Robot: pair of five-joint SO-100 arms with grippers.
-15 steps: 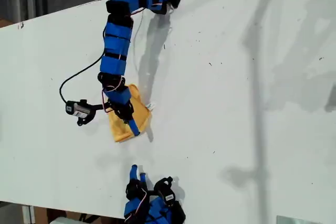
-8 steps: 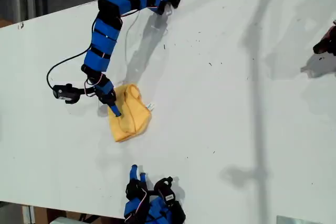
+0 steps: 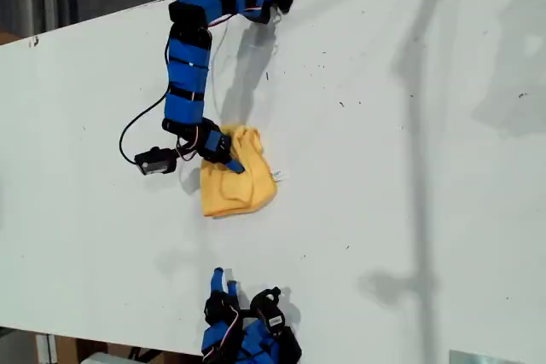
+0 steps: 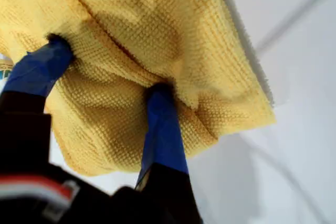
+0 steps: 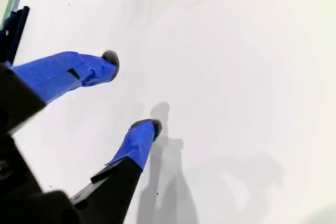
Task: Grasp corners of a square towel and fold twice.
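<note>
Exterior view first: the towel (image 3: 238, 182) lies bunched and folded over on the white tabletop (image 3: 384, 151), roughly midway between the table's far and near edges and toward the exterior view's left. A small white tag (image 3: 280, 176) pokes out from the towel's edge on the exterior view's right side. One blue arm reaches down from the table's far edge, and my first gripper (image 3: 223, 156) sits at the towel's upper part, its blue fingers pressed into the cloth.

From the first wrist view, the yellow weave fills most of the picture, lying under the blue fingers (image 4: 164, 129); the jaws are spread apart with towel (image 4: 157, 35) pressed against and between them, so they look engaged with the fabric rather than pinched tight.

My second gripper (image 5: 134, 95) shows two blue fingers parted with nothing between them, hanging over bare tabletop (image 5: 236, 77). It waits at the near edge (image 3: 223, 283), well apart from the towel.
</note>
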